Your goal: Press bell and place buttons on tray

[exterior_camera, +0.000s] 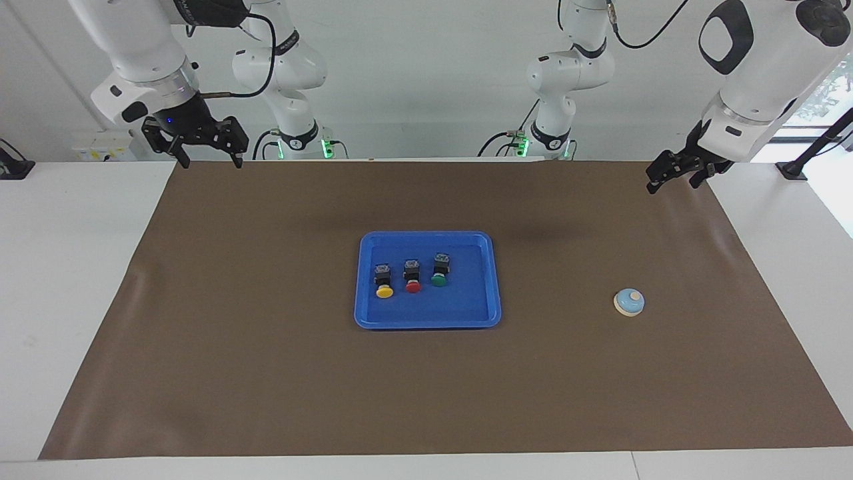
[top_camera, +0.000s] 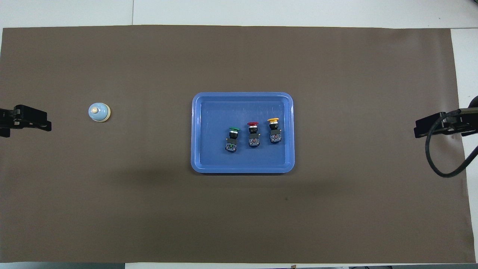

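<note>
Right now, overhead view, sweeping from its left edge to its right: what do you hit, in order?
Left gripper → small light-blue dome bell → green-capped push button → red-capped push button → yellow-capped push button, those three in the bright blue plastic tray → right gripper.

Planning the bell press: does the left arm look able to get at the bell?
Probably yes: the left end effector hangs open at that end of the table, and only bare mat lies around the bell.
</note>
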`<state>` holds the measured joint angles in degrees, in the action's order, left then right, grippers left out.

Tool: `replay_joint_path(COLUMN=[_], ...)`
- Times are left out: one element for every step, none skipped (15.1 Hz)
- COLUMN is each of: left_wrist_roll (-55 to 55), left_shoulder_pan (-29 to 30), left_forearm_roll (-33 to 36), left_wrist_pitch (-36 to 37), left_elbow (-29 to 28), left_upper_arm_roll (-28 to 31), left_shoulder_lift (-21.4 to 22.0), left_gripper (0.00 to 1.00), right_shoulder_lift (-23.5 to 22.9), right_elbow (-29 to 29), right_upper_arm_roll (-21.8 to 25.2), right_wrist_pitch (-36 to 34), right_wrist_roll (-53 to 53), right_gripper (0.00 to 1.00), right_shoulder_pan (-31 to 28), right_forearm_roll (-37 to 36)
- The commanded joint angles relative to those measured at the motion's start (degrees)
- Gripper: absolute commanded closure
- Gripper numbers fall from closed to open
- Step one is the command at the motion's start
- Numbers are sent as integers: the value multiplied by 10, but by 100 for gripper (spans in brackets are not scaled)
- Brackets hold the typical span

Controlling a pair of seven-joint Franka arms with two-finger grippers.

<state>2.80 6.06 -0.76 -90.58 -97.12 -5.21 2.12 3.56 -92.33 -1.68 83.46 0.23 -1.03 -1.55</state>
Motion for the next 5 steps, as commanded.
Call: replay_joint_path(left_wrist_roll=[-9, -9, -9, -10, -10], left_shoulder_pan=[-5, -5, -5, -4, -4], left_forearm_roll=[-4, -4, -4, -4, -5], left_wrist_pitch=[14, 12, 11, 11, 11], left_elbow=[15, 15, 15, 14, 13], left_upper_arm_roll=[5, 5, 5, 5, 5], left_shoulder_lift=[-6, -6, -6, -5, -5], left_gripper=[0, 0, 0, 0, 0], right_shoulder_lift=[2, 2, 2, 2, 2], right_elbow=[1, 1, 1, 1, 1], right_upper_arm_roll=[-3, -3, -3, -3, -3], right_wrist_pitch=[-8, -8, -8, -8, -8], right_wrist_roll=[-12, -12, -12, -12, -12], right_gripper=[0, 0, 0, 0, 0], right_shoulder_pan=[-6, -6, -6, -6, -6], right_forearm_roll=[1, 1, 1, 1, 1])
